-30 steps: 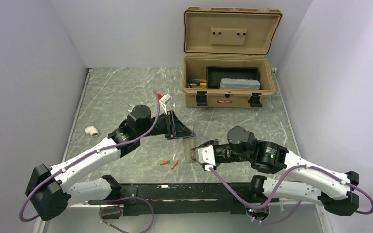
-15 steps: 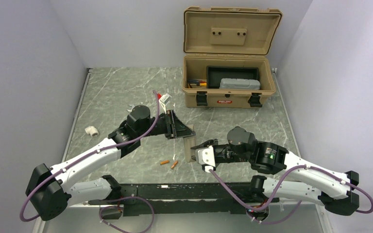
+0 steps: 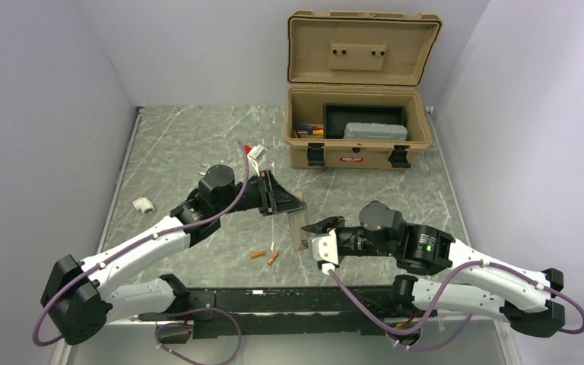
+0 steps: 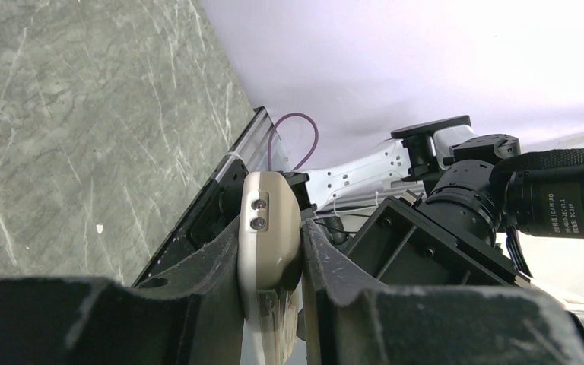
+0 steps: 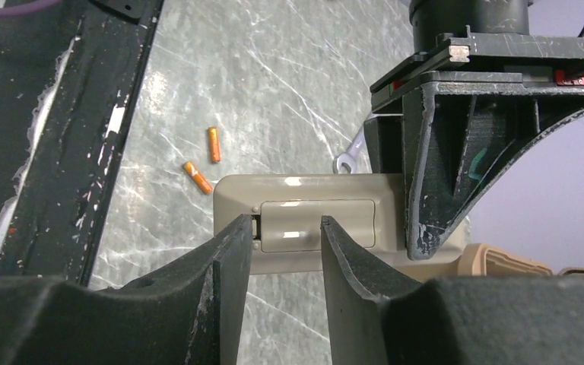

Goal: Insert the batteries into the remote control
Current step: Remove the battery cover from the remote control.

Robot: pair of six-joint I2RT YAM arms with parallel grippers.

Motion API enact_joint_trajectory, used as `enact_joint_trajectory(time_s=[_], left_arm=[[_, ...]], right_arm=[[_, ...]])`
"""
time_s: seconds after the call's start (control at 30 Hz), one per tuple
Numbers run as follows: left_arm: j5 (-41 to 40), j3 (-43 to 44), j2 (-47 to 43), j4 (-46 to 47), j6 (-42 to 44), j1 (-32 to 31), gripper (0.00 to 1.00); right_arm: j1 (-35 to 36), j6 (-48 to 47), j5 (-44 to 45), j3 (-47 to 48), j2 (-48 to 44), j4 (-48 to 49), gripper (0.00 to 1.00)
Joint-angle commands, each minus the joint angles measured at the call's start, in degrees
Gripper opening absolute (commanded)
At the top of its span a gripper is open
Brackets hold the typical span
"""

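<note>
We log, per item:
- left claw (image 4: 270,243): clamped on one end of remote control (image 5: 304,199); grey-tan back w/ battery cover on, facing right claw.
- right claw (image 5: 285,228): fingers apart, nothing between them; tips just in front of cover. Contact w/ remote: we can't tell.
- batteries (image 5: 214,144), 2 pcs: orange, loose on desk (image 5: 289,76), close together, beside right claw, apart from remote.
- wrench (image 5: 350,156): on desk behind left claw, mostly hidden.
- toolbox (image 3: 359,148): tan, lid up, well beyond both claws.
</note>
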Motion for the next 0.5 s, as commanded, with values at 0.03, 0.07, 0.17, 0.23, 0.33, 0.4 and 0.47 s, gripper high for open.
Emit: enact_joint_trajectory(time_s=[0.03, 0.07, 0.17, 0.23, 0.33, 0.4, 0.47], left_arm=[[3.0, 0.8, -0.1, 2.3, -1.1, -0.6, 0.00], [3.0, 0.8, -0.1, 2.2, -1.0, -0.6, 0.00], [3.0, 0.8, -0.1, 1.8, -0.6, -0.7, 0.00], [2.9, 0.7, 0.0, 1.6, -0.4, -0.8, 0.00], [3.0, 0.5, 0.0, 1.8, -0.4, -0.9, 0.00], [2.9, 0.4, 0.2, 1.8, -0.4, -1.0, 0.00], [2.8, 0.2, 0.2, 1.9, -0.4, -1.1, 0.00]], right_arm=[[-0.3, -1.8, 5.7, 1.1, -0.5, 2.4, 0.40], [-0.3, -1.6, 5.6, 1.3, -0.4, 2.6, 0.40], [-0.3, -1.1, 5.4, 1.6, -0.5, 3.2, 0.40], [-0.3, -1.0, 5.6, 1.7, -0.6, 3.7, 0.40], [-0.3, -1.2, 6.1, 1.9, -0.6, 4.2, 0.39], [-0.3, -1.5, 6.5, 2.1, -0.8, 4.4, 0.39], [-0.3, -1.6, 6.9, 2.2, -1.0, 4.8, 0.39]])
